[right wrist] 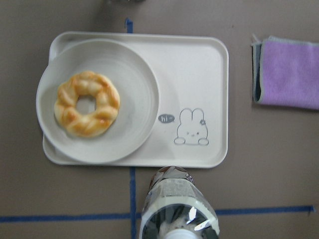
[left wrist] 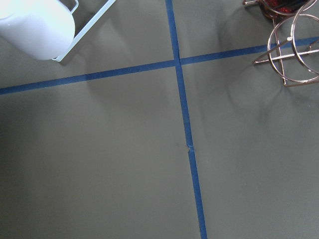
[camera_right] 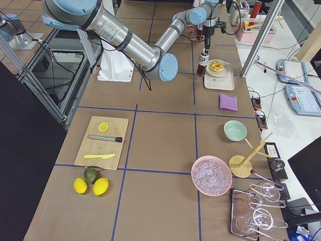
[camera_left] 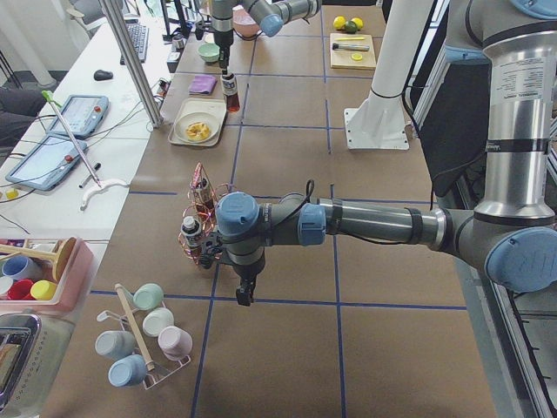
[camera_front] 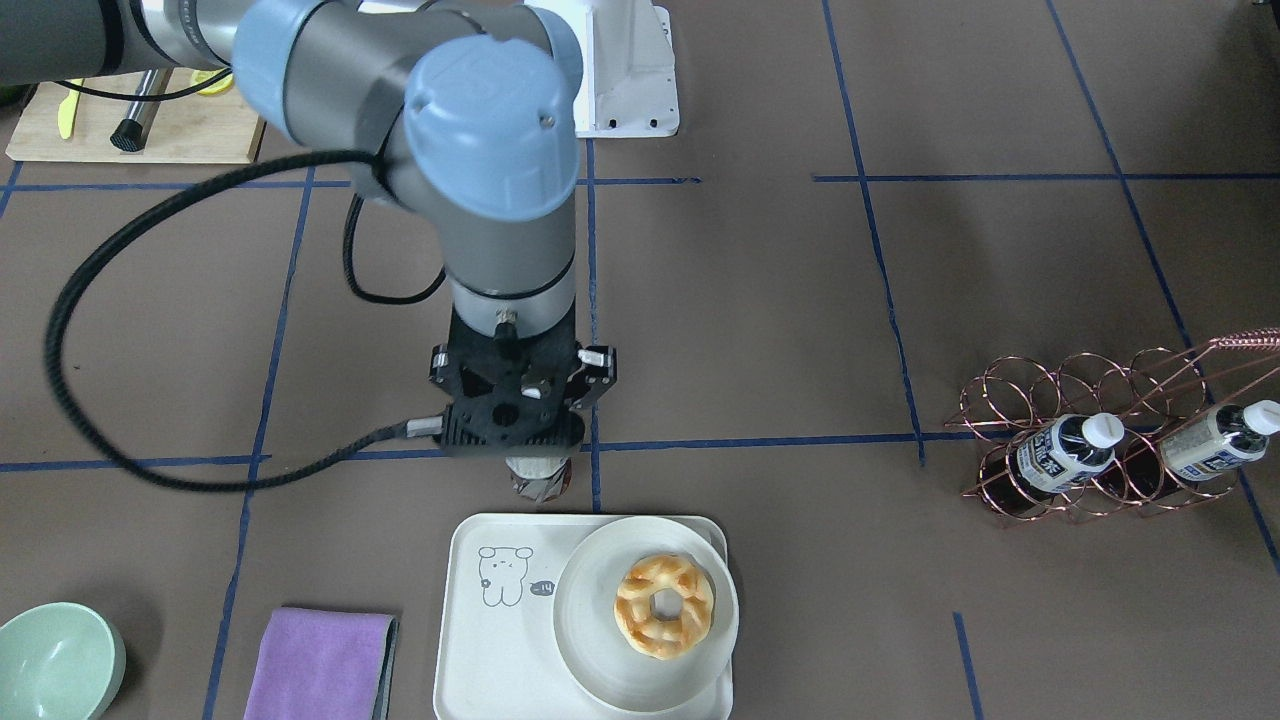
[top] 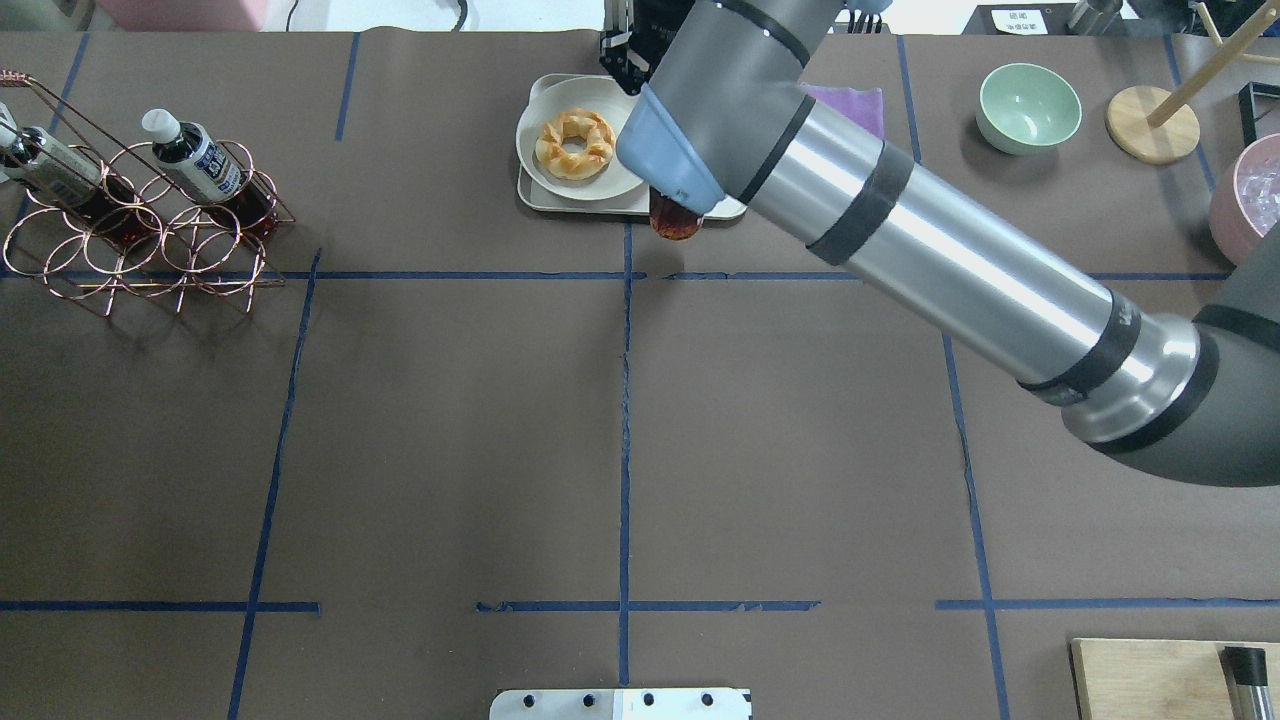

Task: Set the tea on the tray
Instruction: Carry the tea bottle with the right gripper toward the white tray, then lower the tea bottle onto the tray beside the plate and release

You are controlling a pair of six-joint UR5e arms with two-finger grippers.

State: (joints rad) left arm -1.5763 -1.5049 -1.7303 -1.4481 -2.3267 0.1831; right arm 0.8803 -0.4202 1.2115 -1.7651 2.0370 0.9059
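Right jaws pinched the tea (camera_front: 541,482) by its top, bottle upright over the counter (camera_front: 760,330). It was just beside the tray (camera_front: 480,660), off the tray's robot-side edge, not on it. Can't tell if the bottle touched the counter. A plate (camera_front: 585,640) with a doughnut (camera_front: 664,606) sat on the tray, beside its cartoon drawing. A purple cloth (camera_front: 320,665) lay just beside the tray. A wire rack (camera_front: 1130,385) with two more bottles stood well apart from the tray. Left jaws, far from the tray: can't tell if spread or pressed together.
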